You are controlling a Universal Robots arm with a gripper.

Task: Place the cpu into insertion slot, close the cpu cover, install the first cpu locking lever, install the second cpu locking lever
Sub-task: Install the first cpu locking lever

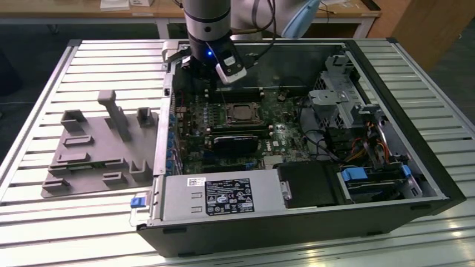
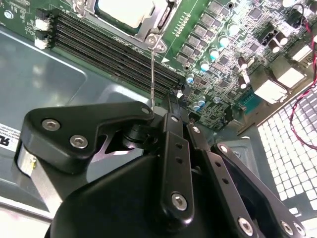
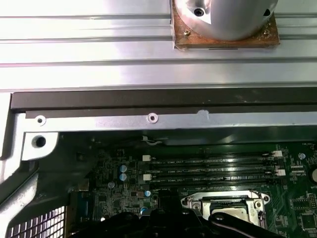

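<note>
Fingers (image 2: 172, 106) (pressed together) at the locking lever (image 2: 152, 74) tip, cpu (image 2: 124, 12) just beyond

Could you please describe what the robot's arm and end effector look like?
The silver-grey cylindrical arm carries a small blue light and a white box-shaped module low down; black cables run beside it. The black end effector is built of rounded linkage bars fastened with silver screws.

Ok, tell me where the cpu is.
In the exterior view the cpu sits in the slot, mid-board, between the memory slots and a black block.
</note>
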